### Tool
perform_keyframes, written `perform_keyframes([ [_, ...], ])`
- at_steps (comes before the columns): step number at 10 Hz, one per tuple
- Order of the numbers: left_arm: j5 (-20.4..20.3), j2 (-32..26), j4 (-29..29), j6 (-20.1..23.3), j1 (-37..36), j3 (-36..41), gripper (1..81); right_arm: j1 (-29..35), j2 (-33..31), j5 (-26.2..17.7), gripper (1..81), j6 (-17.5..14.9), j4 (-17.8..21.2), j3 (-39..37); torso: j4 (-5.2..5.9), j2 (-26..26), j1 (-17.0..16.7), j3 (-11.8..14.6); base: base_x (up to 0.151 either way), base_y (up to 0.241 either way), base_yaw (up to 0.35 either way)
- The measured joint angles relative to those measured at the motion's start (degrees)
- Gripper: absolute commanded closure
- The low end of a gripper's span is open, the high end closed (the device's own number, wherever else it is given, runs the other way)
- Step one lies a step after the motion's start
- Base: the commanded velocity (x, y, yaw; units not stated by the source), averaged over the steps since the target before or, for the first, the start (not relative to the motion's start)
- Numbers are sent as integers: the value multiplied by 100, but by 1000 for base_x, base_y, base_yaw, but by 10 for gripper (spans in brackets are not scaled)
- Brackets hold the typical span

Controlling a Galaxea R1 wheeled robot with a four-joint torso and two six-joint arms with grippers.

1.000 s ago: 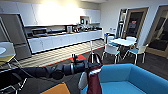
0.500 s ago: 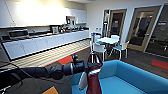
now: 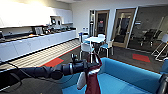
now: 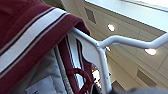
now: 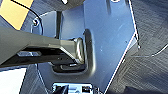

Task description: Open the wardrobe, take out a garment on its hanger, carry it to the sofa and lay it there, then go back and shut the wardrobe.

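Swinging round since a second ago, we've now got the blue sofa (image 3: 130, 77) right below the maroon varsity jacket (image 3: 93, 80), dangling off its white hanger (image 4: 100, 47) so it doesn't drag. Left jaws: closed on the hanger.

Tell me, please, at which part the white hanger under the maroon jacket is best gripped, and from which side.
Probably the bare stem of the hanger, just below where its hook bends away. The maroon jacket covers the shoulder bar, leaving that thin neck exposed beside the collar. Come from the open side away from the collar, fingers closing across the stem.
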Motion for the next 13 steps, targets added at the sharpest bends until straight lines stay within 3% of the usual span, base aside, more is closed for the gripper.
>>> perform_keyframes([
  [8,39,-78,16,-4,0,13,811,2,20,0,10,0,-6,-24,0,0,0,0,0,0,-367],
  [13,166,-56,20,-1,0,30,811,-50,56,-11,10,-2,-11,-30,0,0,0,0,0,0,-120],
])
